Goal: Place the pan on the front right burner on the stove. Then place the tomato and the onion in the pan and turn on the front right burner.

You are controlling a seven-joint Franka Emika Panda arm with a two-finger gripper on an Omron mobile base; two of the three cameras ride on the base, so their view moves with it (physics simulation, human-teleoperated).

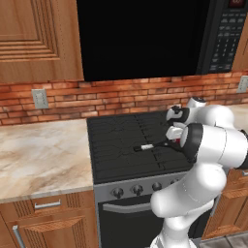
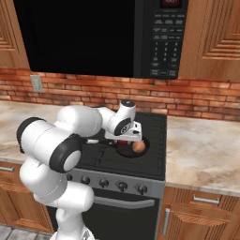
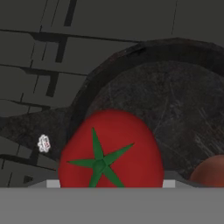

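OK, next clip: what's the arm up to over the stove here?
The white arm is reaching over the stove, with its gripper low over the pan on the front right burner. The onion already lies in the pan. In the hand view the tomato sits right at the gripper, over the pan's floor; whether the fingers are clamped on it or have let go can't be told. No knob is being touched.

The arm (image 2: 70, 136) is glossy white, built of rounded bulbous segments with dark bands at its joints.
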